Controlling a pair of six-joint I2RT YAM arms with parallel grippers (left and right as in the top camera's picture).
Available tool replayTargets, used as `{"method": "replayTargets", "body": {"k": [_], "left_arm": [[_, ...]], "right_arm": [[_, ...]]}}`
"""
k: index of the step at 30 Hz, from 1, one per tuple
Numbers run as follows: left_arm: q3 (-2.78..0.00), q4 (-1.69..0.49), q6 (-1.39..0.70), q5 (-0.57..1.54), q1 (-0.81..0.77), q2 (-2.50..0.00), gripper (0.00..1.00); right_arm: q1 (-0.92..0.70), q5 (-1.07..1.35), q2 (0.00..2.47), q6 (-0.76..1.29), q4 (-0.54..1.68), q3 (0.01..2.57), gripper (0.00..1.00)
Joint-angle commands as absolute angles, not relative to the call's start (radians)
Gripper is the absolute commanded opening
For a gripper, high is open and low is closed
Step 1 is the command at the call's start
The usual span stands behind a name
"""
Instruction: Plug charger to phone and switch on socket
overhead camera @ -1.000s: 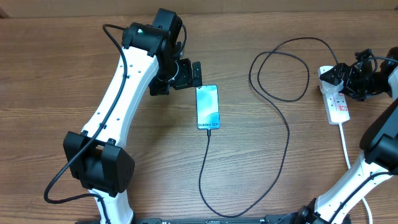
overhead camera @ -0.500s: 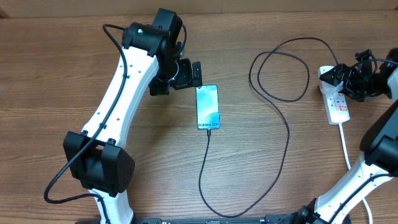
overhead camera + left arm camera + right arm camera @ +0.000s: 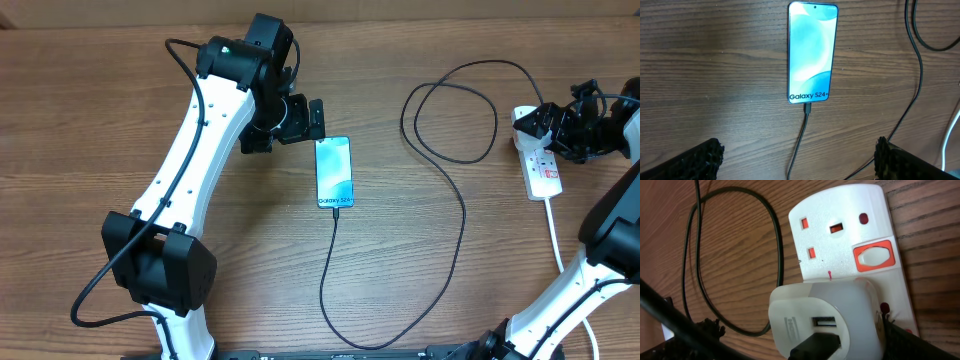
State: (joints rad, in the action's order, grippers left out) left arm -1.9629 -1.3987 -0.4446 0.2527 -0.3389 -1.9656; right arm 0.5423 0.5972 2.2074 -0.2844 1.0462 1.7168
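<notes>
The phone [image 3: 334, 172] lies flat at mid-table, its teal screen lit; it also shows in the left wrist view [image 3: 812, 50]. The charger cable [image 3: 463, 215] has its tip plugged into the phone's near end [image 3: 808, 106] and loops right to a white adapter [image 3: 825, 315] seated in the socket strip [image 3: 840, 230]. My left gripper [image 3: 297, 120] hovers just beyond the phone's far end, open and empty [image 3: 797, 152]. My right gripper [image 3: 562, 125] is at the strip's far end, its open fingers on either side of the adapter [image 3: 800, 330]; the right finger is near a red-marked switch.
The socket strip [image 3: 543, 165] lies at the right edge with its white cord [image 3: 558, 235] running toward the front. A second orange-framed switch [image 3: 872, 257] sits beside an unused outlet. The black cable forms a loop [image 3: 450, 110] between phone and strip.
</notes>
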Motion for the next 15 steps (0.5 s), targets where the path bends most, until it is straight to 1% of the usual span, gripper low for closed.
{"method": "replayTargets", "body": {"k": [1,7,15], "left_arm": [[-1.966,-1.398,-0.429,0.244,-0.341,-1.943,1.0],[-1.966,-1.398,-0.43,0.244,-0.341,-1.943,1.0],[-1.966,-1.398,-0.43,0.244,-0.341,-1.943,1.0]], "right_arm": [[0.49,0.676,2.241,-0.186,1.192,1.636,1.0],[0.49,0.72,2.241,-0.187,1.22,1.636,1.0],[0.491,0.691,2.241,-0.187,1.19,1.636,1.0]]}}
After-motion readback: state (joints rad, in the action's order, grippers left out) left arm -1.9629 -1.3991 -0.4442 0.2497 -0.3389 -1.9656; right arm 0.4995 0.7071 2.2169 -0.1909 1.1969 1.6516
